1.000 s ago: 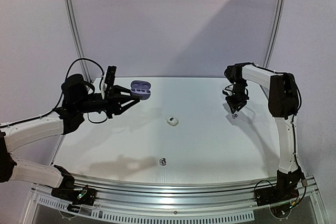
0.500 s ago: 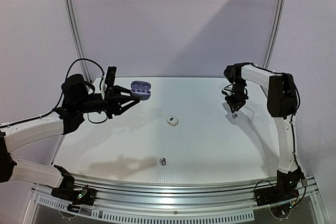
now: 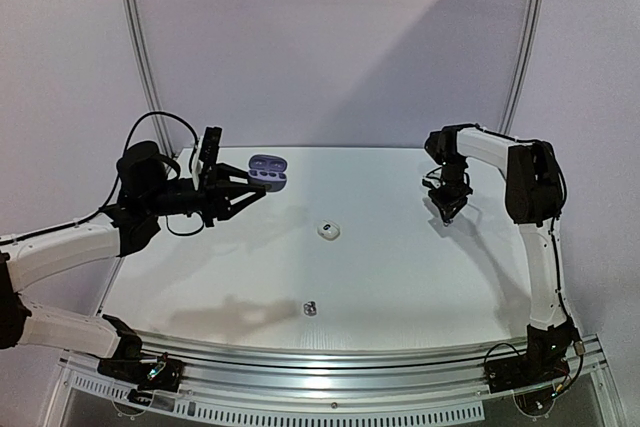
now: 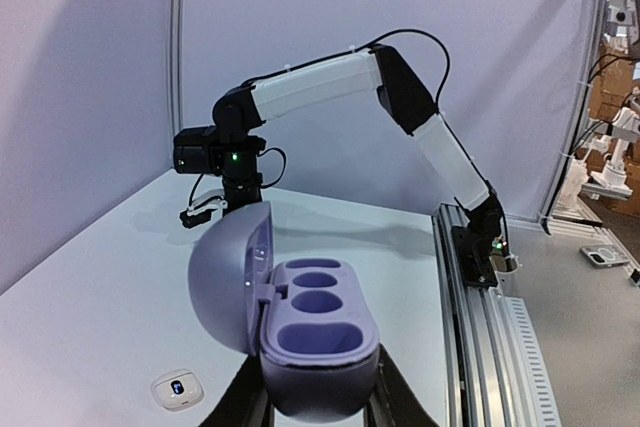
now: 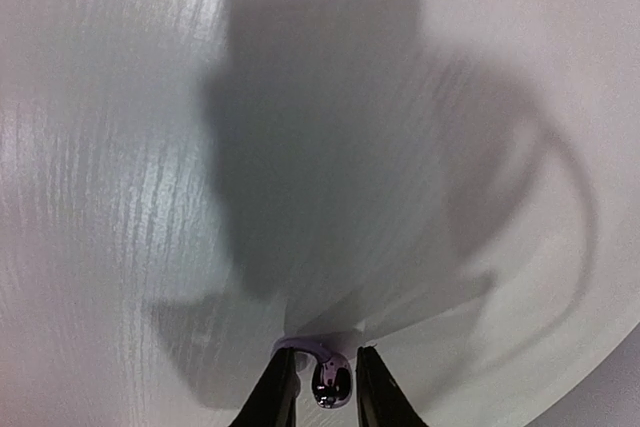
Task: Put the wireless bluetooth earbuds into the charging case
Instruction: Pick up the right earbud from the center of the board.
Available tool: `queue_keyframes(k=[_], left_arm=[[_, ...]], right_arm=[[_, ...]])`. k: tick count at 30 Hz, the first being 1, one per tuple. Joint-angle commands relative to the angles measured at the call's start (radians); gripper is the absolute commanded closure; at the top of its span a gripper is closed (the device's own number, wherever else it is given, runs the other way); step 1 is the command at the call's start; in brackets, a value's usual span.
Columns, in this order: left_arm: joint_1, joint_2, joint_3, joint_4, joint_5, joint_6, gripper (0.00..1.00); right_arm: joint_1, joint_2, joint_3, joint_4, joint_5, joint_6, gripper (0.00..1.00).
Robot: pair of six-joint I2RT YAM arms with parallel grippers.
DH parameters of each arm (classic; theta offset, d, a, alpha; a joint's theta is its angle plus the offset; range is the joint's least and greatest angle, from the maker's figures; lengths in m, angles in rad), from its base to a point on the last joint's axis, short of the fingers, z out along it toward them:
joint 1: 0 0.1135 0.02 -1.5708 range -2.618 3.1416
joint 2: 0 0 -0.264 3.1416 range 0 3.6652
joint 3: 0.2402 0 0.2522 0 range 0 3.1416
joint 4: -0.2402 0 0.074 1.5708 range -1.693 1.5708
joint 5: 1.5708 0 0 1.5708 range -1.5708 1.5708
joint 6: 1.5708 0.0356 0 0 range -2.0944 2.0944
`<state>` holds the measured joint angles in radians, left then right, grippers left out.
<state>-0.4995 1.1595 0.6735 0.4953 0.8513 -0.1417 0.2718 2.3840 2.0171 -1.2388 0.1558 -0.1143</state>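
From my station the biggest thing is the table (image 3: 400,277), white and matte with a faint wood grain, straight at its far edge and backed by pale lilac walls with slim metal rails. At far left, lifted off the surface, the left gripper (image 3: 258,187) has its black fingers clamped on the base of the charging case (image 4: 312,342). The case is a smooth, rounded lavender plastic shell with its domed lid tipped open and its oval wells bare. At far right the right gripper (image 3: 445,209) hangs low, its dark fingers still part open around a glossy dark silvery earbud (image 5: 330,383). A small white device (image 3: 328,231) lies mid-table, and a second dark earbud (image 3: 310,307) sits nearer my edge, well apart from the rest.
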Motion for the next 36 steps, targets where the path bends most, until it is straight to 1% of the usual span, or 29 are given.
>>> queue_keyframes(k=[1, 9, 10, 14, 21, 25, 26, 30, 36], left_arm=[[-0.008, -0.014, 0.004, -0.008, -0.001, 0.014, 1.0], [-0.007, -0.011, 0.006, -0.009, 0.001, 0.015, 1.0], [-0.007, -0.01, 0.006, -0.008, 0.001, 0.016, 1.0], [-0.006, -0.01, 0.005, -0.008, 0.0, 0.015, 1.0], [-0.005, -0.009, 0.003, -0.009, 0.001, 0.019, 1.0], [-0.005, -0.007, 0.002, -0.007, -0.002, 0.022, 1.0], [-0.005, -0.006, 0.002, -0.006, -0.007, 0.022, 1.0], [-0.005, -0.007, -0.003, -0.001, -0.056, 0.018, 1.0], [-0.007, -0.006, -0.031, 0.025, -0.234, 0.011, 1.0]], right_arm=[[-0.008, 0.012, 0.017, -0.023, 0.011, 0.0, 0.79], [-0.008, 0.013, 0.018, -0.033, 0.022, -0.004, 0.78], [-0.008, 0.015, 0.017, -0.032, 0.02, -0.006, 0.79], [-0.008, 0.019, 0.02, -0.026, 0.007, -0.007, 0.88], [-0.008, 0.015, 0.019, -0.033, -0.002, -0.007, 0.92], [-0.009, -0.003, 0.02, -0.031, -0.009, 0.0, 0.99], [-0.008, -0.009, 0.02, -0.029, -0.011, 0.006, 1.0], [-0.008, -0.051, 0.021, -0.02, -0.012, 0.032, 1.0], [0.0, -0.163, 0.018, 0.045, -0.067, 0.127, 1.0]])
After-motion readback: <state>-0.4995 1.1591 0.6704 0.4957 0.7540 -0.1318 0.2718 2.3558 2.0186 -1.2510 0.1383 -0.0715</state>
